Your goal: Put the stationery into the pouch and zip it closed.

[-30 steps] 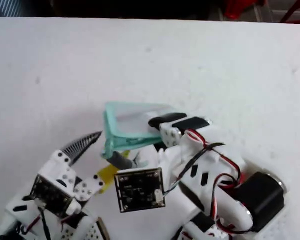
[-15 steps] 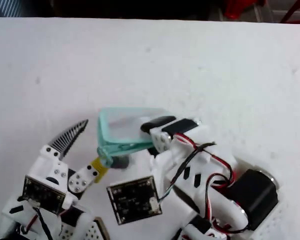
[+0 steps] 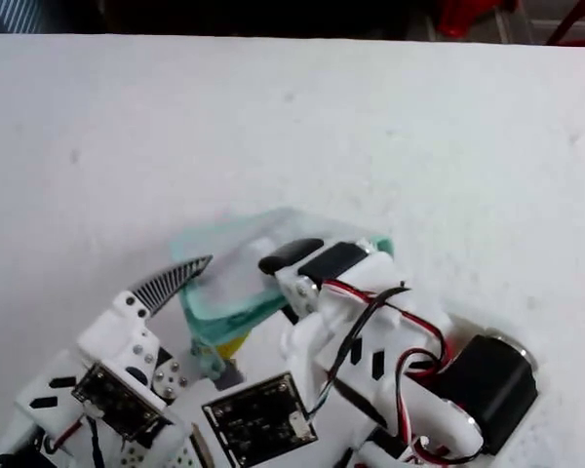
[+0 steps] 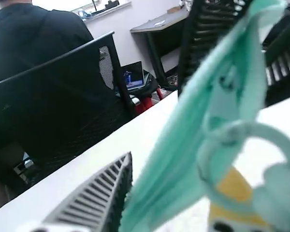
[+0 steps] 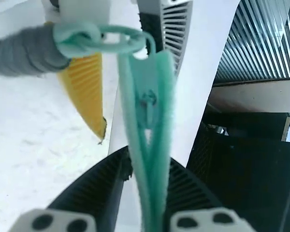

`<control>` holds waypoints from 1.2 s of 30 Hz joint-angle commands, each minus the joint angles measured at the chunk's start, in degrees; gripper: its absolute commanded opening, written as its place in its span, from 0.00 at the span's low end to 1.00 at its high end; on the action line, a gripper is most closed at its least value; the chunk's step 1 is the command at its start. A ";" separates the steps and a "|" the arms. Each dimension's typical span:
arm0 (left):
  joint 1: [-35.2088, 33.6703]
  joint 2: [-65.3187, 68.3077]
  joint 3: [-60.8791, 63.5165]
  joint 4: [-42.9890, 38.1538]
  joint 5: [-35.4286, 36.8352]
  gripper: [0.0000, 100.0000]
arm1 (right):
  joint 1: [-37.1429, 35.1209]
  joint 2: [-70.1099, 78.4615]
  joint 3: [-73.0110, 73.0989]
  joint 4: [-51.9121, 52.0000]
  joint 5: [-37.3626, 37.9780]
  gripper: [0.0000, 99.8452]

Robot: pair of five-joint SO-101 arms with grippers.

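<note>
- the pouch [image 3: 236,268], mint green with a clear face, is held up off the white table [image 3: 390,127] by the right gripper, close in front of both arms. its zip edge [image 5: 146,121] is the side turned to the arms, and its long axis runs from the left arm's side to the right arm's side.
- the zip pull [image 5: 117,39], a mint ring with a grey tab [image 5: 24,48] tied on it, sits at the end of this edge on the left arm's side.
- the right gripper [image 3: 285,265] is clamped on the zip edge, one black finger on each face, so it can serve as the anchor.
- the left gripper [image 3: 217,304] has its jaws apart, with its black finger on one side of the pouch end and its yellow finger [image 5: 84,92] on the other. it is the nearer one to the zip pull, just beside it, but it does not pinch it.
- as a judgement, the zip pull should probably travel along the edge toward the right gripper, so the left gripper must first close on the ring or the tab.
- one cannot tell whether the stationery is inside.
</note>
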 commanded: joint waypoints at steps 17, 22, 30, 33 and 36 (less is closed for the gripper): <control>4.97 0.84 13.36 -21.27 16.00 0.02 | 1.71 -1.80 -5.71 0.57 -15.47 0.14; 4.97 0.84 13.71 -21.45 18.02 0.02 | 8.48 -2.42 -5.54 0.75 -20.92 0.43; 4.88 0.92 15.74 -22.42 18.37 0.02 | 8.84 -2.86 -4.13 -4.53 -21.36 0.33; 4.26 0.92 22.42 -28.31 18.02 0.02 | 8.84 -2.68 -4.84 -8.13 -27.08 0.31; 0.13 0.92 28.57 -36.75 18.37 0.02 | 9.01 -2.33 -4.75 -9.63 -33.14 0.29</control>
